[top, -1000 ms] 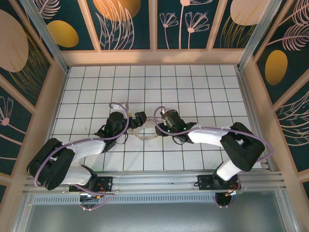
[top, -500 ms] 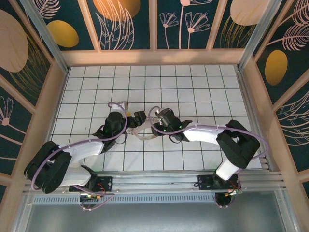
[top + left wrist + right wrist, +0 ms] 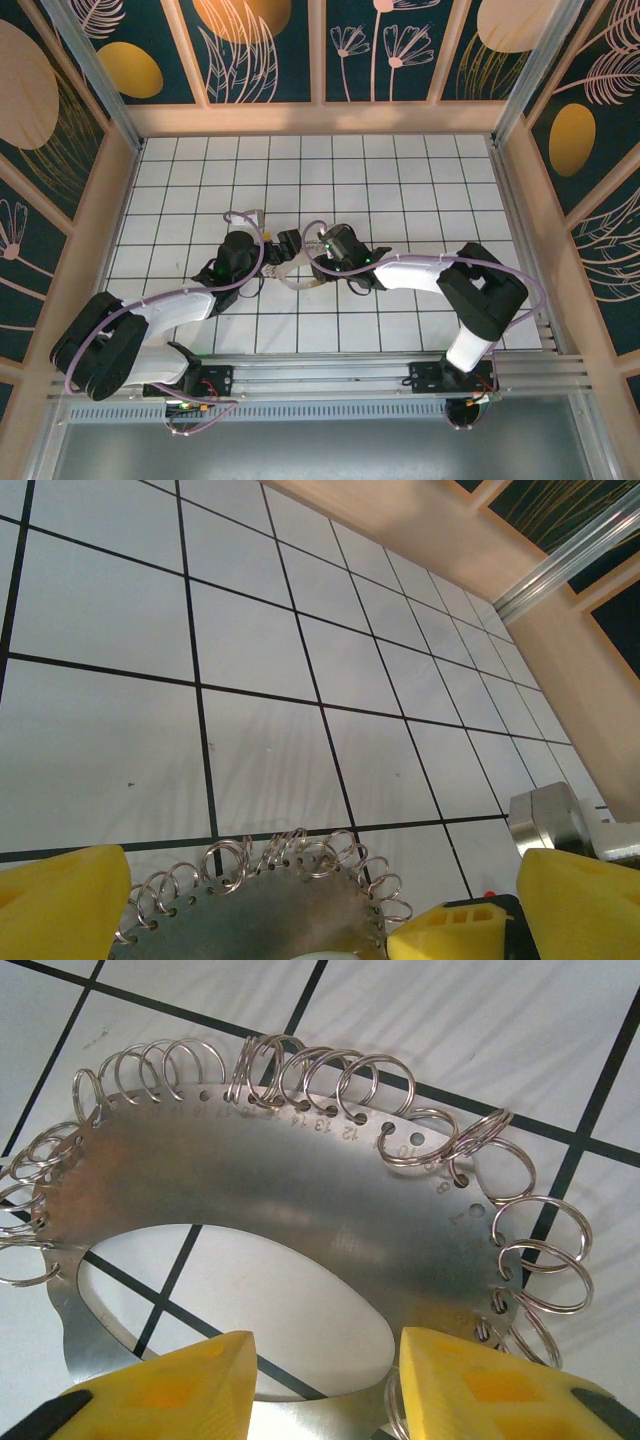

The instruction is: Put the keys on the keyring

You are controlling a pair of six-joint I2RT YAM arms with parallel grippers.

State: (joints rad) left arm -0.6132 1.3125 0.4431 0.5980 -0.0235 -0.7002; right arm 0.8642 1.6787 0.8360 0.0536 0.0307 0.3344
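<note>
From above, the keyring (image 3: 295, 274) lies flat on the table (image 3: 400, 180) between the left gripper (image 3: 288, 243) and right gripper (image 3: 318, 260). The left wrist view has its gripper spread wide over the ring's frilly edge, with a red speck (image 3: 487, 892) (perhaps the key) nearby. The right wrist view shows jaws half apart over the plate's plain band, and I cannot tell whether they pinch it; the plate looks thin, stiff, light and slick, best pinched there, clear of the loose loops.

Keyring (image 3: 297, 276) on tiled floor (image 3: 400, 170), between left claw (image 3: 285, 248) and right claw (image 3: 316, 262), mid-floor
</note>
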